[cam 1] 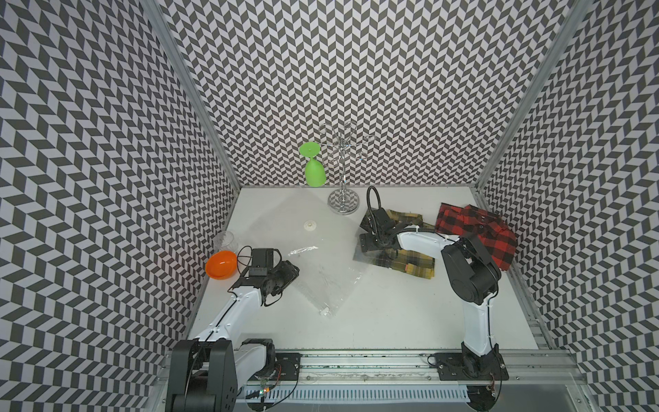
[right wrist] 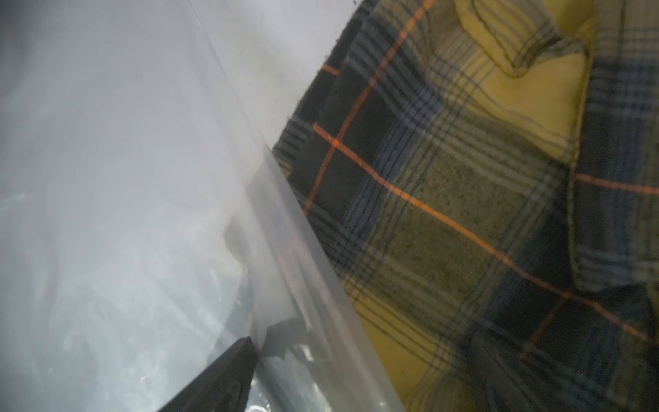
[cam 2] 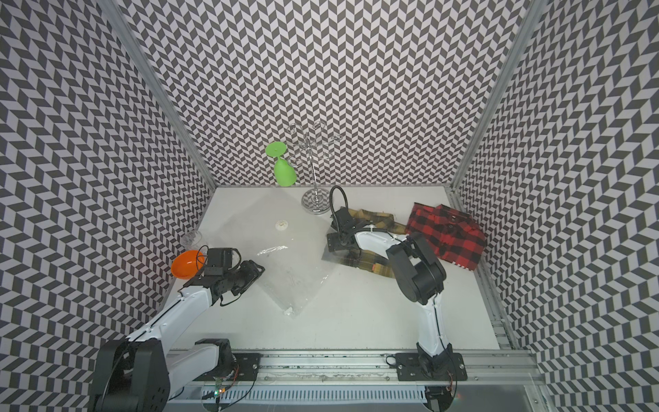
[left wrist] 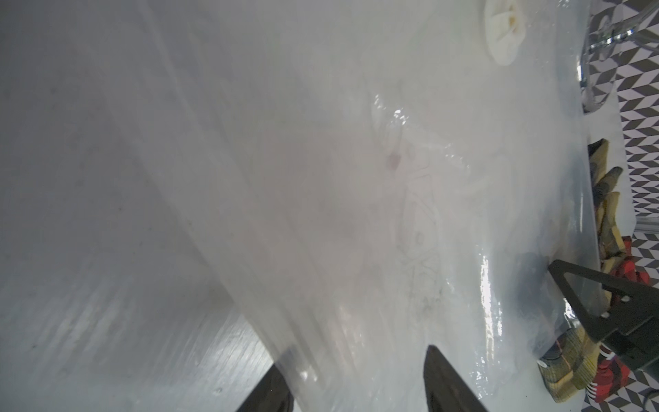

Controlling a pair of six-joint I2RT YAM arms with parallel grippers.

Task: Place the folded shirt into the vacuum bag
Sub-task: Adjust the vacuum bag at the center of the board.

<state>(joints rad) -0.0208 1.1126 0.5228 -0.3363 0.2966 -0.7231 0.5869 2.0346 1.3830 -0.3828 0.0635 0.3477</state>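
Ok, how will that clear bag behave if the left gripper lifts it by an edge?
Probably floppy: the bag lies flat and wrinkled, so it should sag rather than hold shape. Likely slippery too, since its film glints in the left wrist view. It looks thin and light, so a push may slide the whole sheet across the table.

Overhead stereo pair; close wrist views

One vacuum bag [cam 1: 321, 271] lay with two folded shirts to its right, one yellow plaid shirt [cam 1: 417, 263] and one red plaid shirt [cam 1: 474, 228], one chrome rack [cam 1: 344, 206] and one green glass [cam 1: 315, 174] behind it, and one orange bowl [cam 1: 221, 264] and one clear cup [cam 1: 225, 242] at its left.
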